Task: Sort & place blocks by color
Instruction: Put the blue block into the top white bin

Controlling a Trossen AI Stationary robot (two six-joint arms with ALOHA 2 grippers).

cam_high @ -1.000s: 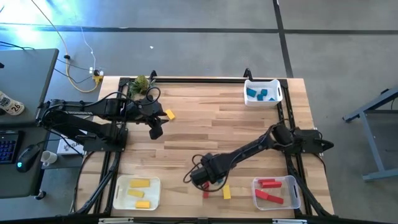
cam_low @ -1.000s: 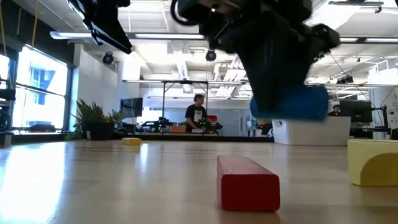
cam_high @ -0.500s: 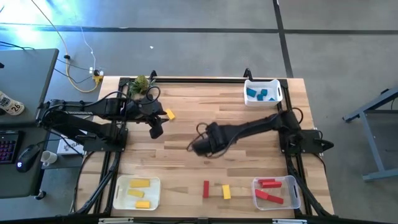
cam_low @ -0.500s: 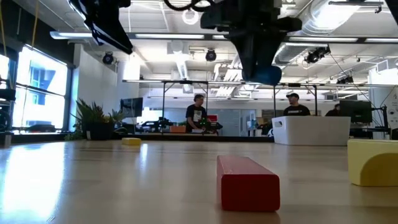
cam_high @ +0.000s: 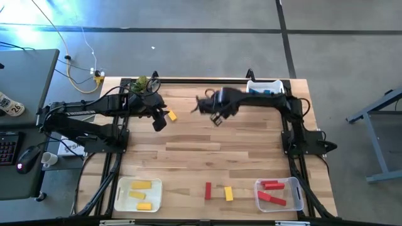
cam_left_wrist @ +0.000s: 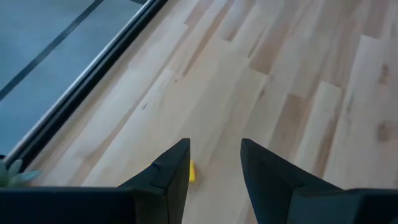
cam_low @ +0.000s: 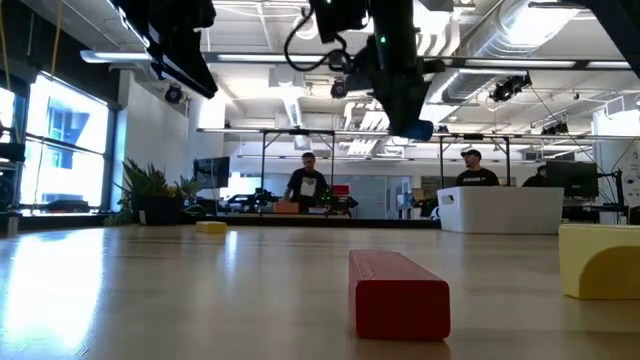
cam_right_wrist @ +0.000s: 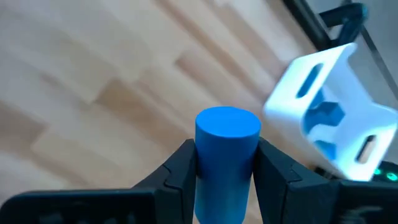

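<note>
My right gripper [cam_high: 217,118] hangs high over the far middle of the table, shut on a blue cylinder block [cam_right_wrist: 227,149]. The white bin [cam_high: 264,92] holding blue blocks stands at the far right corner, partly under the right arm. My left gripper [cam_left_wrist: 214,144] is open above the far left of the table. A yellow block [cam_high: 171,115] lies flat on the wood just beside its fingers. Near the front edge a red bar [cam_high: 208,191] and a yellow block [cam_high: 228,193] lie flat. More yellow blocks lie in the near left bin [cam_high: 139,193] and red ones in the near right bin [cam_high: 278,193]. My right gripper pinches the blue cylinder's round side [cam_right_wrist: 205,165] between its two fingers [cam_right_wrist: 180,168]. The cylinder's flat end [cam_right_wrist: 227,122] faces up toward the wrist. It is lifted well clear of the table, showing at the fingers' lower end [cam_low: 420,130].
A green leafy clump [cam_high: 143,83] sits at the far left corner. A black frame rail runs along the table's far edge and sides. Bare wood spans the middle of the table. People stand in the room behind the table.
My right gripper, shut on the blue cylinder, has risen from beside the red bar at the near edge. It has swept across the table toward the far edge and the bin with blue blocks. The red bar and yellow block stay where they lay.
</note>
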